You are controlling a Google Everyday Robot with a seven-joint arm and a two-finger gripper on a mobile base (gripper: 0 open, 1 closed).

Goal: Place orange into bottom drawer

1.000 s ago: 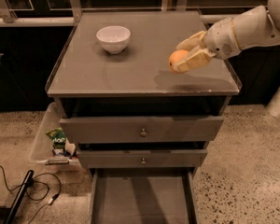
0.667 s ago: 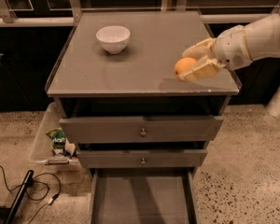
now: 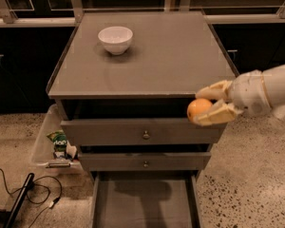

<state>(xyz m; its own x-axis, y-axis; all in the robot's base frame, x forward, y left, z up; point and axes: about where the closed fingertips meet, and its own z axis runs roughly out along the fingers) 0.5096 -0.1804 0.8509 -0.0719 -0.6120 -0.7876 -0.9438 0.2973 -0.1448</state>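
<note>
Gripping orange [image 3: 198,110], claw [image 3: 200,109] hovers beside grey cabinet top [image 3: 152,56].

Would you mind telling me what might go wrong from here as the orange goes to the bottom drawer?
1. The gripper holds the orange high, by the right end of the top drawer front, not over the bottom drawer; released now, it would likely miss.
2. Coming down, the arm could clip that front or the middle drawer front below it.
</note>
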